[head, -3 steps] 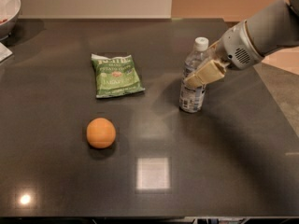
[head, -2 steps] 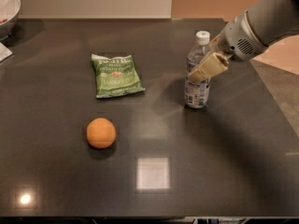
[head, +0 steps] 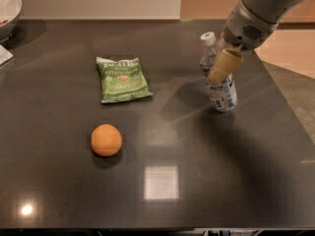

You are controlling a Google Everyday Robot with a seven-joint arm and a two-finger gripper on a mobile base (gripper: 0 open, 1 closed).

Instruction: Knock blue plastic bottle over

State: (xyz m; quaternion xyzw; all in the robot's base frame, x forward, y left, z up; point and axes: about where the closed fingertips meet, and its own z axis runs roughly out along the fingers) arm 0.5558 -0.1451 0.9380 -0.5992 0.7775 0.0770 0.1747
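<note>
The blue plastic bottle (head: pixel 223 96) is a small clear bottle with a white cap and a blue-and-white label. It stands on the dark table (head: pixel 236 181) at the right, leaning with its cap toward the upper left. My gripper (head: pixel 220 71) reaches in from the upper right on a grey arm. Its tan tip lies against the bottle's middle, in front of it, and hides part of the body. The bottle's base still rests on the table.
A green chip bag (head: pixel 122 79) lies flat left of the bottle. An orange ball (head: pixel 106 140) sits nearer the front left. A white bowl (head: pixel 7 9) stands at the far left corner. The table's right edge runs to the right of the bottle.
The bottle has slid to the right across the table and now leans more. My gripper has moved right and slightly up with it, staying against the bottle.
</note>
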